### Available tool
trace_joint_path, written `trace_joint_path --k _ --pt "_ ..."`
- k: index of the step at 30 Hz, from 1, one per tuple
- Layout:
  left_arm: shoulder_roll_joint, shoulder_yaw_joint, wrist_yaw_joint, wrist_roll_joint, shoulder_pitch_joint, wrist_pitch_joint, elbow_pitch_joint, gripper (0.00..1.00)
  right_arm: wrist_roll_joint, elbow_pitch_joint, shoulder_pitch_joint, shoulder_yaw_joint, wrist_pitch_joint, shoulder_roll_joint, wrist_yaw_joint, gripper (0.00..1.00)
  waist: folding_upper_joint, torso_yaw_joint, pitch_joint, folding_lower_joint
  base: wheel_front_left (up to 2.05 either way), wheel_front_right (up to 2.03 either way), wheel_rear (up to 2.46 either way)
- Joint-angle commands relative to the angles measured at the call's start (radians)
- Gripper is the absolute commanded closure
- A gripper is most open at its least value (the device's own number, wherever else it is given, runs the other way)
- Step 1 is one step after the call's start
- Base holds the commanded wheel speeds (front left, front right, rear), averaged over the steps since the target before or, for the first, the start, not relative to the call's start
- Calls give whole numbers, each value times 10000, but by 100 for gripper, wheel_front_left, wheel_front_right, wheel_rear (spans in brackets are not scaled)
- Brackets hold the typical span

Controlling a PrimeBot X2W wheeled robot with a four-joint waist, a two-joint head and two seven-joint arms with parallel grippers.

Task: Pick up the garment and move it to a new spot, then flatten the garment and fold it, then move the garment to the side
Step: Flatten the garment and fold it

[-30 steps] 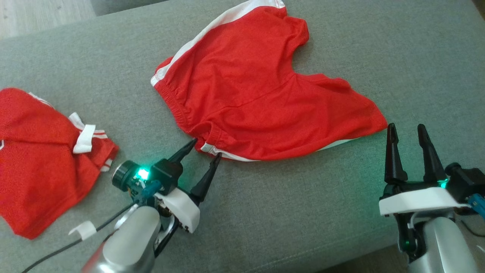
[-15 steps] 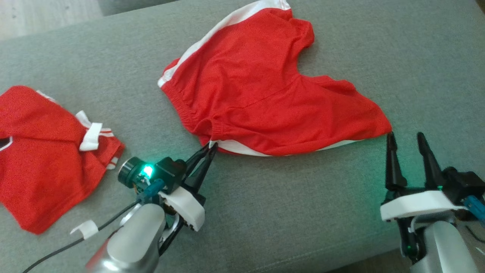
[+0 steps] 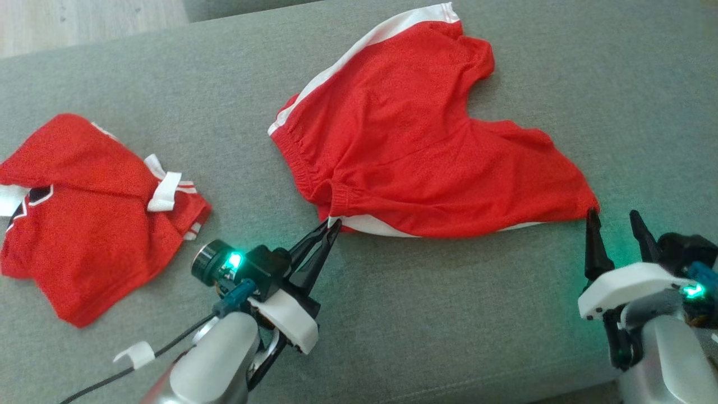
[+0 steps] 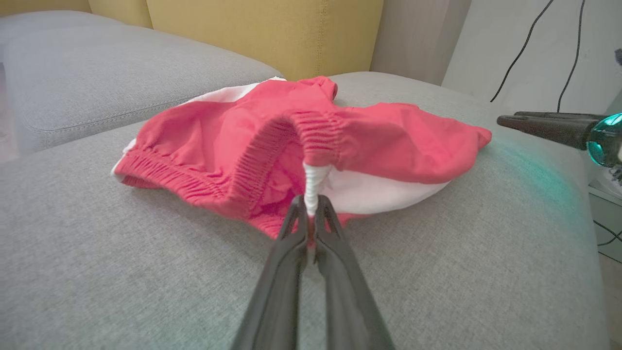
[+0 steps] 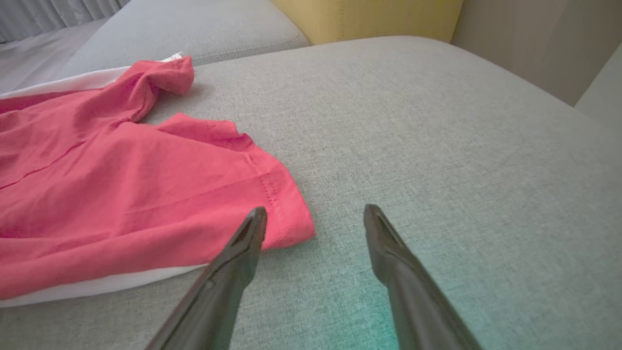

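left gripper (image 3: pixel 331 225) is clamped on the red shorts (image 3: pixel 415 151) at the waistband corner (fabric tented up); right gripper (image 3: pixel 612 213) gapes by the leg hem, maybe just touching.

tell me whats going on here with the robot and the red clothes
The left end effector is shut on the white-trimmed waistband corner of the red shorts, which lie on the grey cushion. The right end effector is open at the shorts' leg hem, gripping nothing. A second red garment lies to the robot's left.
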Motion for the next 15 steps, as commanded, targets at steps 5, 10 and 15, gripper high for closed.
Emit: trace_joint_path --k 5,10,15 --pt "124 171 95 -70 -218 -153 -465 100 -187 457 -610 97 297 -68 -7 0 0 126 65 1 0 0 0" --pt "133 135 116 -84 -246 -159 -536 100 -455 905 -856 75 462 -68 -7 0 0 167 124 1 0 0 0" --pt "141 83 138 -111 -273 -154 -591 100 -825 1336 -1144 167 631 -68 -7 0 0 217 193 1 0 0 0"
